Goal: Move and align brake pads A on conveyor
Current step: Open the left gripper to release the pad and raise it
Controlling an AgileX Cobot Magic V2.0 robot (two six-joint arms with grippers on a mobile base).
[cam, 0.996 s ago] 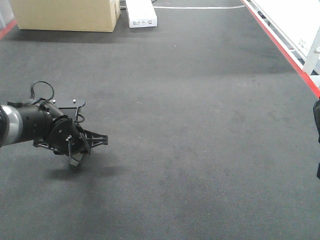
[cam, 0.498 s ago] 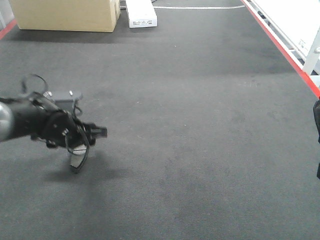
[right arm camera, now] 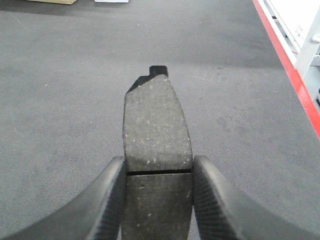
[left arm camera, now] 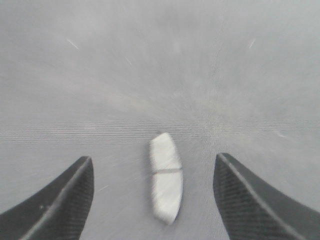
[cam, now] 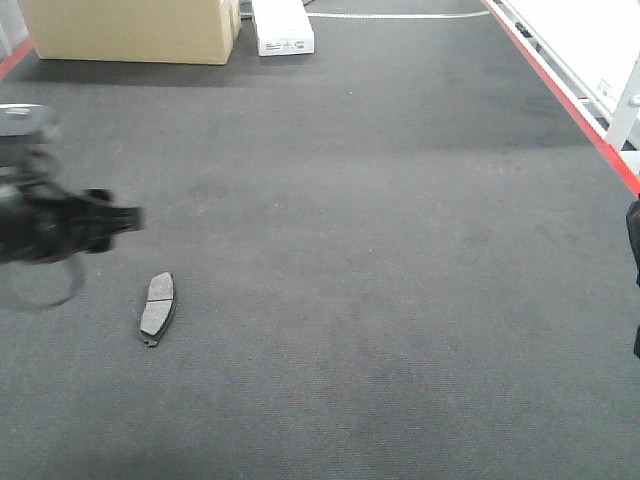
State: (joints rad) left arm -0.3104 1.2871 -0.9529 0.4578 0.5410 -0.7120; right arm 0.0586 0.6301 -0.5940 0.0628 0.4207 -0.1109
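One brake pad A [cam: 157, 307] lies flat on the dark conveyor [cam: 400, 250], left of centre, groove side up. My left gripper [cam: 128, 217], blurred, hangs above and to the left of it. In the left wrist view that pad [left arm camera: 166, 183] shows pale on the belt between the wide-apart fingers of the left gripper [left arm camera: 152, 165], untouched. My right gripper [right arm camera: 159, 165] is shut on a second brake pad A [right arm camera: 155, 120], gripped by its long edges at the centre groove and held above the belt [right arm camera: 60, 90].
A cardboard box [cam: 130, 28] and a white carton [cam: 282, 28] stand at the far end of the belt. A red rail [cam: 560, 85] runs along the right side, with a white frame [cam: 600, 40] beyond. A dark shape [cam: 634, 270] sits at the right edge.
The left gripper has let go of its brake pad and pulled back to the left and up. The pad now lies alone on the belt.
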